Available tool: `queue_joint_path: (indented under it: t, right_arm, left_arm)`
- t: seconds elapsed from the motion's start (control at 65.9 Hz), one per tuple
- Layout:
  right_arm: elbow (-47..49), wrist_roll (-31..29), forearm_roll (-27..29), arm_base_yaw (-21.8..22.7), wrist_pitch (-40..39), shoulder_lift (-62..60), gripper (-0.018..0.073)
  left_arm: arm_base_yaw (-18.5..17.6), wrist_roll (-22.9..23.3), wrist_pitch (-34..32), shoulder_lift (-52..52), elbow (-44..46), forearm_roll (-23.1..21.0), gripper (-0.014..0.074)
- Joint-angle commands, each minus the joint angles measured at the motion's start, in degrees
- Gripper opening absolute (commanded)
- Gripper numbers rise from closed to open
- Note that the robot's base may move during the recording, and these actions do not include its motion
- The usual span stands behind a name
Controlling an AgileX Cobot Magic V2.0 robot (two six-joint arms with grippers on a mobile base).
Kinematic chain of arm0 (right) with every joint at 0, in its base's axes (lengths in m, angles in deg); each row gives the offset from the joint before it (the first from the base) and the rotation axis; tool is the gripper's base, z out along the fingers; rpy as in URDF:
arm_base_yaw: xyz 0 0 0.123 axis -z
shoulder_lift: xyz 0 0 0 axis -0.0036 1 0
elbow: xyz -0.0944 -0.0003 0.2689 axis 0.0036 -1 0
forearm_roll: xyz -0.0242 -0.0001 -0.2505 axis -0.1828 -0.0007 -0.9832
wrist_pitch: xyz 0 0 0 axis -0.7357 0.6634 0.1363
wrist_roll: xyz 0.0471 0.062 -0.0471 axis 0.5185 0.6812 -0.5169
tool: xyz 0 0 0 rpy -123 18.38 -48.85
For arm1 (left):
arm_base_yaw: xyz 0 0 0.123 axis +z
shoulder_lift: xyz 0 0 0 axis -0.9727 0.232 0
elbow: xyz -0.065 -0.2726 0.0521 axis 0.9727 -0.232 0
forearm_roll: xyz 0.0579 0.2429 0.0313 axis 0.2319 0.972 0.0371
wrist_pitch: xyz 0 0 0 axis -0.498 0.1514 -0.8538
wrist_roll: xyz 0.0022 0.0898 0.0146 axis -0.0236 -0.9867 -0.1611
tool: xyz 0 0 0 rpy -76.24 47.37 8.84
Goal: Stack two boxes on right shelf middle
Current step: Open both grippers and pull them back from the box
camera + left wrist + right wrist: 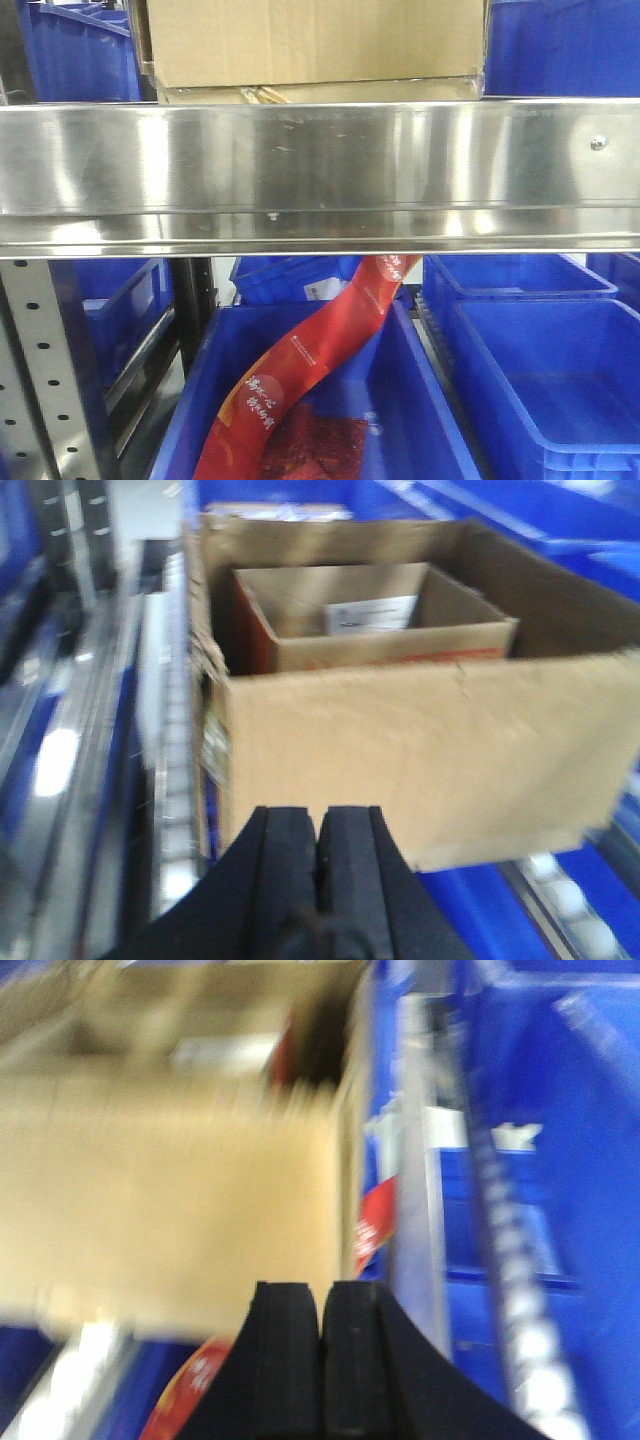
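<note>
You have the large cardboard box (420, 750) sitting on the steel shelf (320, 170), its tan face rising above the mirror-like front lip in the front view. From the left wrist view you look down into it: a smaller cardboard box (370, 620) sits nested inside, open at the top, with a white label (370, 613) lying within. Your left gripper (318, 850) is pressed closed with nothing between its pads, just short of the big box's near wall. Your right gripper (322, 1330) is likewise closed and empty, near the box's right corner, though that view is blurred enough that the box interior is hard to read. Below the shelf, a blue bin (430, 400) holds a long red packet (300, 370) leaning up out of it, and another blue bin (560, 380) stands beside it to the right.
</note>
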Motion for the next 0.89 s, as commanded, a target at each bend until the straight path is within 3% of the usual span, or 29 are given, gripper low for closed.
queue_joint_path:
  t: [0.0,0.106,0.303,0.622,0.88]
  right_arm:
    - [-6.8,-0.7,-0.7,0.4,-9.7,-3.6,-0.0162]
    - [-15.8,-0.7,-0.7,0.4,-17.2,-7.6,-0.0162]
    - [-26.8,-0.5,-0.4,0.4,-21.8,-17.9,-0.0162]
    - [-29.2,-0.5,-0.4,0.4,-20.6,-35.5,-0.0162]
    - [-29.2,-0.5,-0.4,0.4,-24.5,-41.1,-0.0162]
  left_arm:
    - [0.9,0.7,-9.2,-4.1,-7.7,0.0,-0.0111]
    - [2.5,0.7,-15.9,-9.0,-17.4,-0.8,-0.0111]
    - [5.1,0.7,-28.6,-20.7,-34.2,-3.9,-0.0111]
    - [5.4,0.7,-25.6,-37.5,-39.3,-3.0,-0.0111]
    - [5.4,0.7,-25.8,-41.5,-39.3,-3.0,-0.0111]
